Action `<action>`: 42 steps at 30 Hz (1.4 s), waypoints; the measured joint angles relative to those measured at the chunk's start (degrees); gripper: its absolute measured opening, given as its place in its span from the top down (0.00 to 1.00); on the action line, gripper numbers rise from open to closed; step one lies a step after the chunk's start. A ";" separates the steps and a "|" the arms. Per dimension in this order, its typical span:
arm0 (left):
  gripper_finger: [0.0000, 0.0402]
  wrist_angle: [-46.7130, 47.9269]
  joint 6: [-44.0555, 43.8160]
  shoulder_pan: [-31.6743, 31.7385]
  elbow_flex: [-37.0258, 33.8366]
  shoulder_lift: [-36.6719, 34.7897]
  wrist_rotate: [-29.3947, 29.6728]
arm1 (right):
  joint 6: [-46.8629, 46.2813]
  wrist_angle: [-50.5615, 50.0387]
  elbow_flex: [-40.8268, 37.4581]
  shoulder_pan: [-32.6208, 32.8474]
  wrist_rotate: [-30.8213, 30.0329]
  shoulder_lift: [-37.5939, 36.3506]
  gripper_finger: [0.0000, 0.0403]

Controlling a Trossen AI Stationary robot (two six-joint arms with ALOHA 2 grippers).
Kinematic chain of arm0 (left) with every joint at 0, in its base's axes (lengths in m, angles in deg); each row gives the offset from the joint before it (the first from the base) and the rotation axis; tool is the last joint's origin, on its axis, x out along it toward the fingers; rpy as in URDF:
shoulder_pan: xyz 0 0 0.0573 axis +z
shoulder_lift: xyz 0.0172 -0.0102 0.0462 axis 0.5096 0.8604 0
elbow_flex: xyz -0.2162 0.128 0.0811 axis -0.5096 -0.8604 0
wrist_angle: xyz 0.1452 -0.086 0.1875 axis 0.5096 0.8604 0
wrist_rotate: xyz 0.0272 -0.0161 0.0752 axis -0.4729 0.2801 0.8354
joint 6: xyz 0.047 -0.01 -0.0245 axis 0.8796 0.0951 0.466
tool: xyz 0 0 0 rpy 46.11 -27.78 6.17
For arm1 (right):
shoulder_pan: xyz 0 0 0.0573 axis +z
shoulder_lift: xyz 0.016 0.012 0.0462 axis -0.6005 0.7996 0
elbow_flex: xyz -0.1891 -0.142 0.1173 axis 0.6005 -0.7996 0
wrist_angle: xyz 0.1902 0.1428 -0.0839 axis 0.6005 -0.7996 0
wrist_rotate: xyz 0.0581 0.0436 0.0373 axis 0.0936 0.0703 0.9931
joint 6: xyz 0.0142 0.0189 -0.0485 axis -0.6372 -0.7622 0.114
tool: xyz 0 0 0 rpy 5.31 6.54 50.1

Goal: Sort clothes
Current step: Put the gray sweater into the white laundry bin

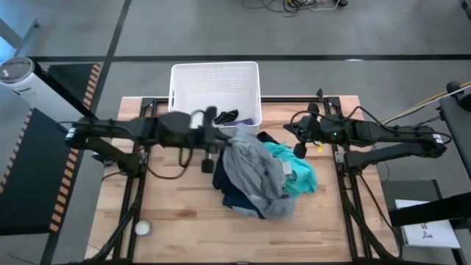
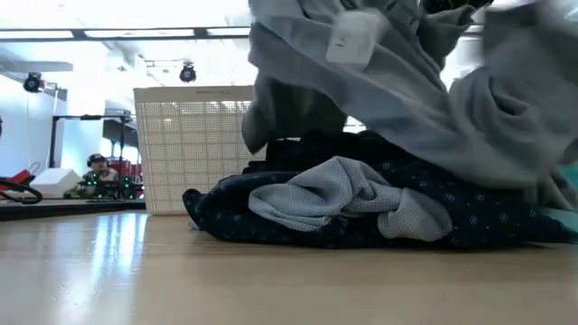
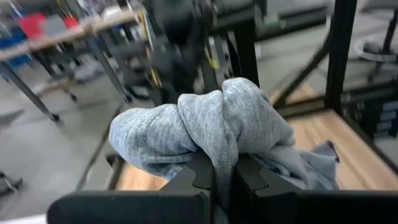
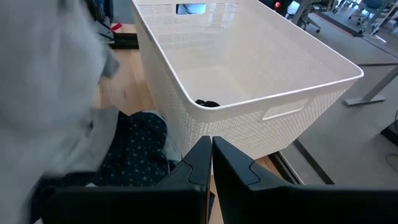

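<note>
A grey garment [image 1: 254, 173] is drawn up at its far left end, and its lower part drapes over the pile. It also shows in the low view [image 2: 406, 81]. Under it lie a navy dotted garment [image 2: 361, 221] and a teal one [image 1: 300, 175], both on the table. A black item [image 4: 208, 104] lies in the white basket [image 1: 215, 88]. My left gripper [image 1: 224, 135] is shut on the grey garment beside the basket's near wall. My right gripper [image 1: 299, 147] is shut and empty, right of the pile. My left gripper pinches a bunched fold of the grey garment [image 3: 211, 134] between its two fingers [image 3: 186, 180], several layers thick. The bunch bulges out beyond the fingertips. The held end is lifted, and the garment hangs slack down onto the pile [image 1: 257, 184].
The white basket [image 4: 261, 74] stands at the table's far edge, just behind the pile. A small white round object [image 1: 142, 228] lies near the table's front left corner. Bare wood shows at the near side [image 1: 221, 235] and left of the pile.
</note>
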 joint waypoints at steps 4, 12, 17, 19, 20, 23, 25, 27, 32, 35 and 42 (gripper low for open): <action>0.99 0.72 1.77 0.47 4.69 -0.55 0.00 | -0.46 0.09 0.00 0.00 0.04 0.00 1.00; 0.99 4.29 6.47 1.66 17.63 1.88 0.02 | -1.64 0.47 0.00 -0.02 4.63 0.02 1.00; 1.00 6.90 9.20 2.10 26.34 4.28 0.02 | -3.64 4.48 0.00 0.00 10.06 0.02 1.00; 1.00 8.75 9.91 2.24 29.69 5.55 0.03 | -4.62 5.71 0.00 -0.02 13.08 0.00 0.98; 1.00 9.58 10.17 2.25 31.22 6.29 0.02 | -5.27 6.13 0.00 -0.02 14.75 0.00 0.96; 1.00 11.97 10.66 2.25 35.13 8.42 0.02 | -7.92 7.15 0.00 0.22 18.61 0.48 0.87; 1.00 13.10 11.52 2.25 36.96 9.57 0.02 | -9.36 7.40 0.01 0.77 19.21 1.34 0.79; 1.00 13.52 11.82 2.25 38.18 10.56 0.02 | -10.41 7.70 0.00 1.61 19.84 2.75 0.70; 1.00 14.82 12.58 2.56 40.35 12.34 0.57 | -12.46 7.98 -0.25 4.83 20.05 7.29 0.51; 1.00 15.25 13.11 2.56 41.29 12.69 1.33 | -12.44 11.98 -2.07 7.62 19.94 10.11 0.44; 1.00 16.03 13.13 2.60 42.25 12.72 1.36 | -13.57 36.51 -12.59 12.09 18.27 14.42 0.39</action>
